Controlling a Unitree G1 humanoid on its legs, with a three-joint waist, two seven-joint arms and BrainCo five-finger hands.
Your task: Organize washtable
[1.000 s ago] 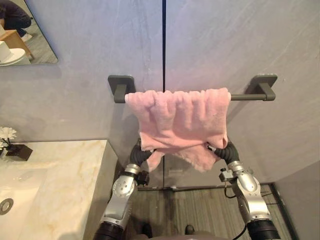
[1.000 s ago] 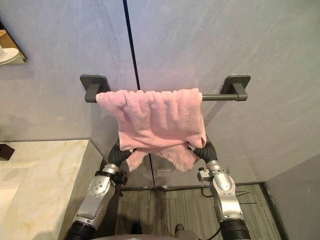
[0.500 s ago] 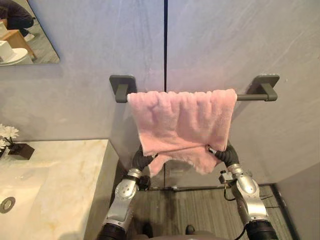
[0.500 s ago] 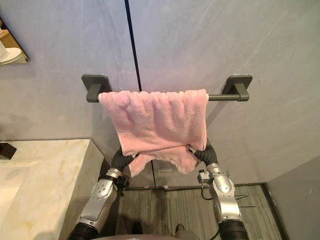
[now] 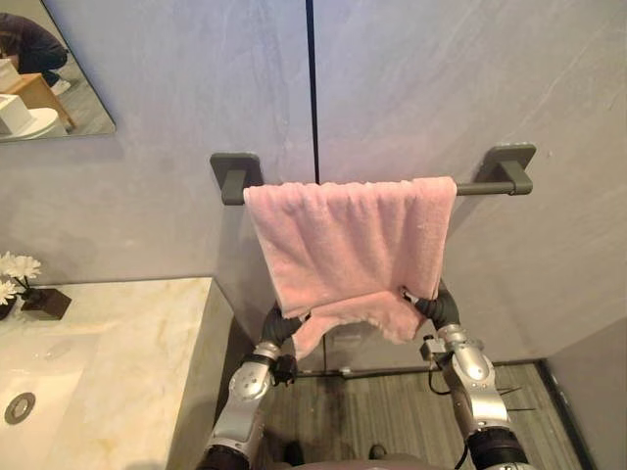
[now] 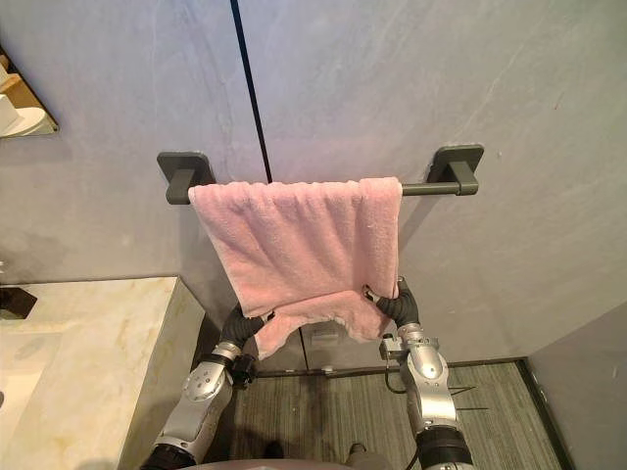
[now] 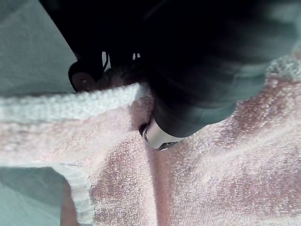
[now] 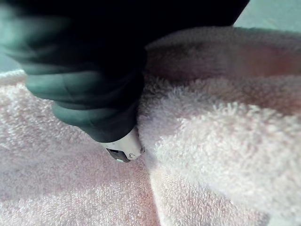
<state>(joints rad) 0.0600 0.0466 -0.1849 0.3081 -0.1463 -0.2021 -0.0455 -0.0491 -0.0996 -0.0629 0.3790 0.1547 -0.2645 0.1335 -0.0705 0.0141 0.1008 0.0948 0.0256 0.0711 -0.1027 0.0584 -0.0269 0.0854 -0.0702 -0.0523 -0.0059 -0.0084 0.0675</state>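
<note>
Pink towel draped over the rail, left robot hand at its 7 o'clock corner, right robot hand at 5 o'clock, both gripping it; an uneven downward tug could slide it off.

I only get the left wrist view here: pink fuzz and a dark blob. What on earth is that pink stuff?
Observer: It's a pink towel, draped over a dark towel bar on the grey wall.
Operator: Is just this one hand on it?
Observer: No, the left hand and the right hand both reach up into its lower edge, one at each side.
</note>
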